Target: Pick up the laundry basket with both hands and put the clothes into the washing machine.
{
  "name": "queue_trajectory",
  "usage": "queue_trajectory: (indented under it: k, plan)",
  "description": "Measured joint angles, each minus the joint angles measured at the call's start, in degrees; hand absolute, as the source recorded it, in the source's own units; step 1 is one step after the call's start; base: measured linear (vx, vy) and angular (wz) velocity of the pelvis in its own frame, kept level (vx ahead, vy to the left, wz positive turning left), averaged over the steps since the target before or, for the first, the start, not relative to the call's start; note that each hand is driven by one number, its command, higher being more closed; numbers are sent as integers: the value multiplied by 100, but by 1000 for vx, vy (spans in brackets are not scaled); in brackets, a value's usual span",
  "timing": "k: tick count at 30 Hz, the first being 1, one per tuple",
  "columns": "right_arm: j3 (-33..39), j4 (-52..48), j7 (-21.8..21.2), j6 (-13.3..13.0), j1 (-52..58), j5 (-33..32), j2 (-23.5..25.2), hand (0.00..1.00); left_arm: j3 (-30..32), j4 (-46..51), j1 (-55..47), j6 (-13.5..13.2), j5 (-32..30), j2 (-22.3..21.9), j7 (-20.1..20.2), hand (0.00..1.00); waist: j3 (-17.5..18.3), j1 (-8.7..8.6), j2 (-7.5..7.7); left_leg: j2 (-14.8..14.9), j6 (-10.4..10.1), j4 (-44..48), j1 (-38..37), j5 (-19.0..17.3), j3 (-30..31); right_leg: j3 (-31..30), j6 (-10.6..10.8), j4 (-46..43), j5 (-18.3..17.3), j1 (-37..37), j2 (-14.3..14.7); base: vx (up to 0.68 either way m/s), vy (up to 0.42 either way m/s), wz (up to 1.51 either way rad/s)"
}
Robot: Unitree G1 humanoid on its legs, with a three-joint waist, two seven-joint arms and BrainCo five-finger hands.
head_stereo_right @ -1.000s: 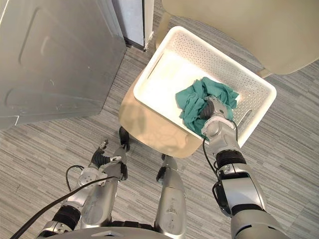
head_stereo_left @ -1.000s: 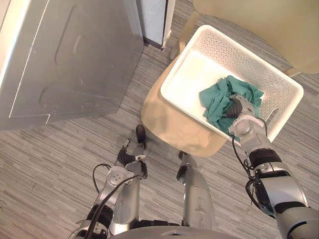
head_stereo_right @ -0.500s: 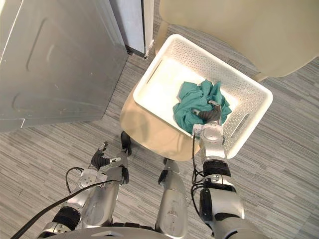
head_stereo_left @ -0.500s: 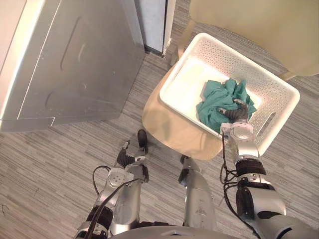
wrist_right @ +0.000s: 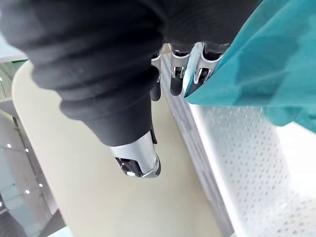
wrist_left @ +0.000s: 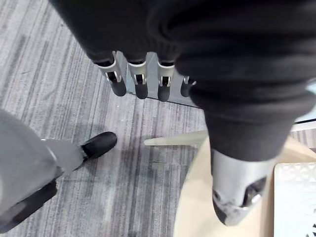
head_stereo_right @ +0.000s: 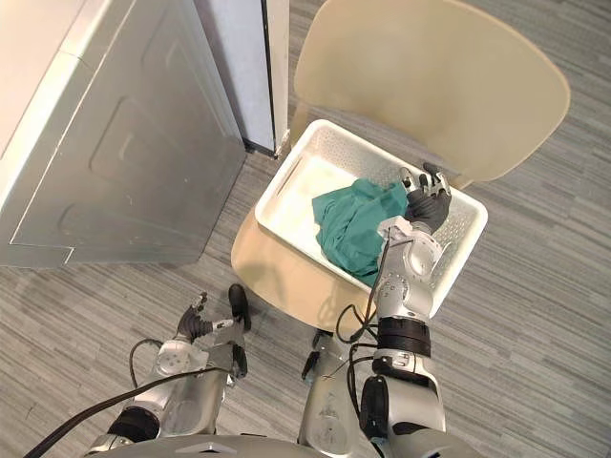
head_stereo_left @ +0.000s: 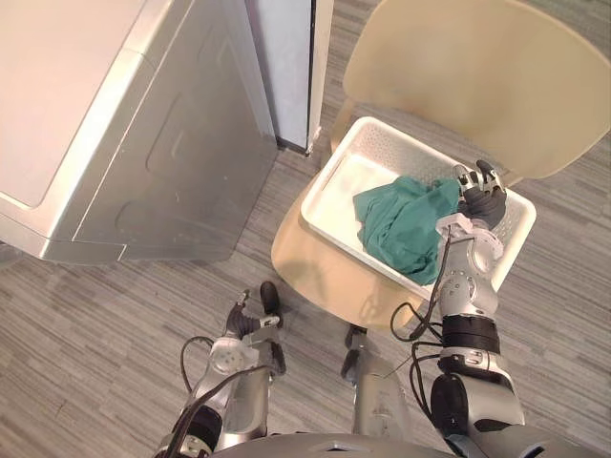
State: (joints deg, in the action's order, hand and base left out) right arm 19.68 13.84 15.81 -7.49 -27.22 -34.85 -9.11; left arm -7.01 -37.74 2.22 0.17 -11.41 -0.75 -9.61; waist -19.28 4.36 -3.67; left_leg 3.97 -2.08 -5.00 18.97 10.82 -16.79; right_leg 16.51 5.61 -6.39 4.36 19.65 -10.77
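Striped floor; perforated white basket; right hand fingers straight against crumpled teal cloth (left hand relaxed).

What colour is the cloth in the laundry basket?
The cloth is plain teal green, best seen in the left eye view.

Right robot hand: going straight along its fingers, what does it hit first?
The right robot hand would probably meet the chair back first, passing above the far rim of the laundry basket; depth is unclear.
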Motion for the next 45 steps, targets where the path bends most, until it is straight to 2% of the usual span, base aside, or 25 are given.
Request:
queue_trajectory:
  k: [4, 10, 11, 13, 16, 21, 23, 25, 30, 37, 45]
  plan:
    - [-377, -413, -29, -115, 297, -207, 101, 100, 137, -280, -228, 52, -16, 0, 7, 0, 228, -27, 32, 6, 24, 32, -134, 14, 32, 26, 2, 117, -3, -199, 25, 63, -20, 3]
    - [-382, -409, -40, -122, 532, -162, 180, 100, 254, -465, -413, 100, -133, 33, 51, 0, 388, -98, 86, 46, -13, -1, -250, -12, 106, 63, -8, 188, 5, -379, 86, 27, -18, 3]
    - [-391, -409, -60, -100, 581, 36, 160, 0, 255, -469, -417, 100, -161, 43, 81, 0, 389, -100, 88, 59, -15, -2, -267, -11, 105, 54, -14, 204, 17, -394, 101, -18, -23, -4]
    - [-449, -409, -70, -72, 658, 266, 94, 0, 255, -492, -419, 98, -242, 57, 130, 0, 391, -111, 90, 64, -15, -3, -305, -11, 105, 36, -15, 246, 23, -435, 117, -7, -18, -5]
    - [-809, -410, -332, 100, 833, 1207, -348, 0, 255, -568, -419, 78, -318, 125, 185, 0, 421, -153, 123, 64, -16, -4, -296, -7, 109, 4, -15, 374, 111, -465, 147, 3, -15, -6]
    - [-1631, -406, -1073, 263, 894, 2758, -1661, 0, 288, -561, -491, -45, -520, 319, 381, 0, 450, -247, 180, 58, -4, -5, -273, 6, 154, 4, -22, 575, 204, -553, 186, 11, -6, 2]
    - [-1987, -366, -1453, 273, 812, 3907, -2322, 0, 314, -556, -505, -120, -650, 433, 503, 0, 466, -277, 206, 59, 26, -5, -217, 38, 233, 32, -13, 594, 220, -531, 206, 25, -17, 7]
    - [-2085, -144, -1658, 272, 667, 4397, -2547, 0, 313, -560, -505, -146, -695, 524, 542, 0, 471, -309, 228, 44, 63, -1, -195, 84, 282, 68, -6, 601, 224, -532, 209, 32, -13, 8]
    - [-2277, 344, -1909, 310, 378, 5327, -2813, 0, 363, -555, -513, -152, -723, 643, 657, 0, 473, -313, 255, -46, 82, 32, -181, 98, 315, 76, 27, 616, 264, -529, 183, 28, 4, 3]
    - [-2949, 1144, -1946, 383, -264, 6932, -3104, 0, 422, -438, -547, -147, -825, 738, 682, 0, 459, -280, 270, -68, 142, -4, -5, 140, 291, 21, -13, 625, 318, -325, 142, -9, 0, -2]
    - [-3267, 1683, -1850, 556, -716, 7577, -3237, 0, 396, -117, -605, -144, -884, 749, 666, 0, 301, -239, 262, -57, 114, -5, 201, 169, 296, 10, -48, 610, 359, -117, 121, -3, 1, -1]
